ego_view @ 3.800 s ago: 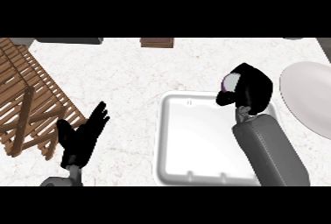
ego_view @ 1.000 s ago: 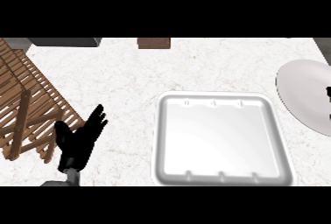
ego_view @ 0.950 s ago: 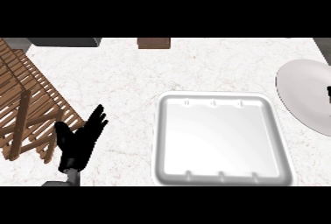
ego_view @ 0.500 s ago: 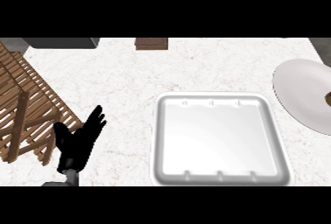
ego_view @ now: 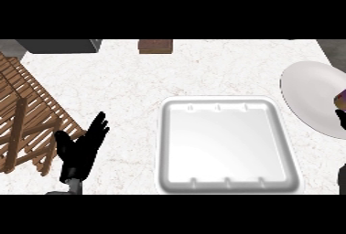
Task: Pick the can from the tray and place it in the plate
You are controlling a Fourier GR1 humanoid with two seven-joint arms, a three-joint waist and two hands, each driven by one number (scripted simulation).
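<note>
Pale speckled stone makes up the worktop (ego_view: 202,73) I'm looking down on, and I'll read it from my left across. At the far left edge sits a wooden slatted rack (ego_view: 24,119), and just beside it my left hand (ego_view: 79,151) rests open, fingers straight and apart, holding nothing. Further back I see a dark box (ego_view: 57,45) and a small brown block (ego_view: 155,46), both well clear of my working area. In the middle lies the white tray (ego_view: 228,144), with nothing in it. At the right edge the plate (ego_view: 307,98) is partly cut off, and over its right side a sliver of purple and tan shows, which I take to be the can (ego_view: 341,99). A dark shape there is probably my right hand (ego_view: 341,119); too little shows to tell whether it's closed. I'd judge the can light, stiff and smooth-sided, best taken round its middle from the side. Nothing stands between tray and plate.
</note>
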